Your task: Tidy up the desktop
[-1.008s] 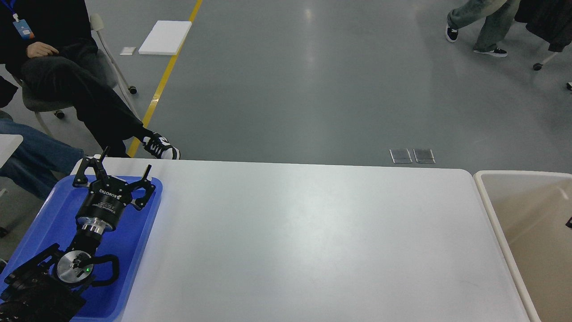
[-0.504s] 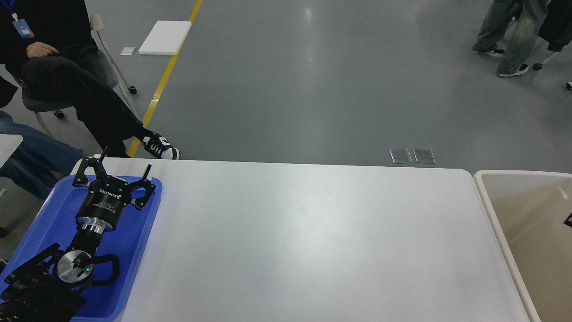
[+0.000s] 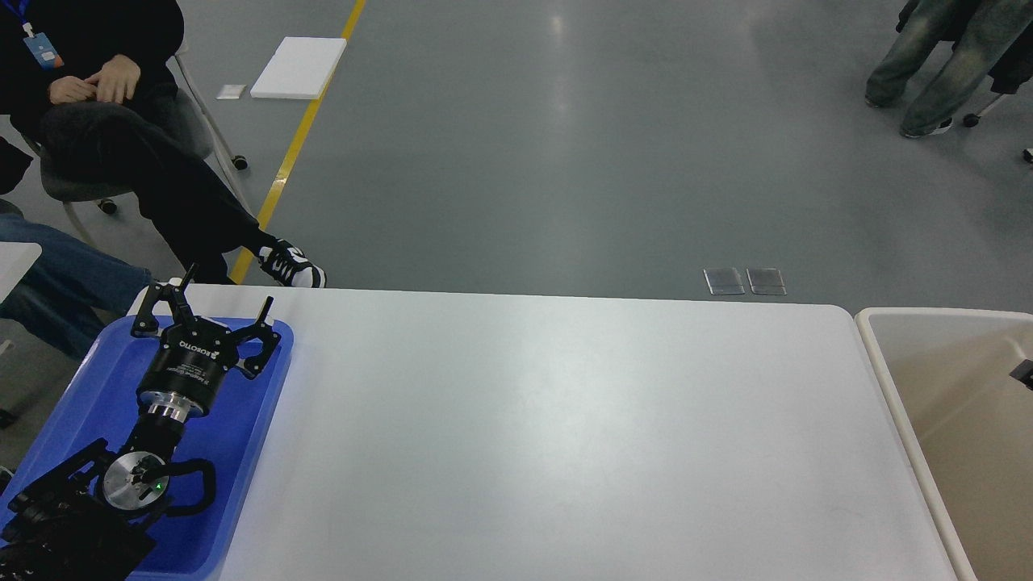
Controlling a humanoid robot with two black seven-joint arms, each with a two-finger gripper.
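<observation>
Left gripper (image 3: 207, 311) sits over the far end of the blue tray (image 3: 97, 387), lower left of frame — same spot and same pose as one second ago. Jaws are spread wide, nothing between them.

Right side: only a small dark tip (image 3: 1023, 372) shows at the right edge, over the beige bin (image 3: 888, 379). It has crept upward along that edge across the last second. If that is the right gripper, I cannot tell whether its jaws are released or clenched — too little of it is in view.

The desktop (image 3: 549, 436) fills the middle and lower frame, tray on its left end, bin just off its right end. The bench shows no loose items anywhere in view; what shows of the tray is bare blue.

Only other changes are off the bench: walker in the upper right has moved further right, seated person in the upper left has shifted a hand.

Judgement: tidy looks complete or nearly so. Right arm appears to be pulling clear of the bin, left arm idle over the tray.
</observation>
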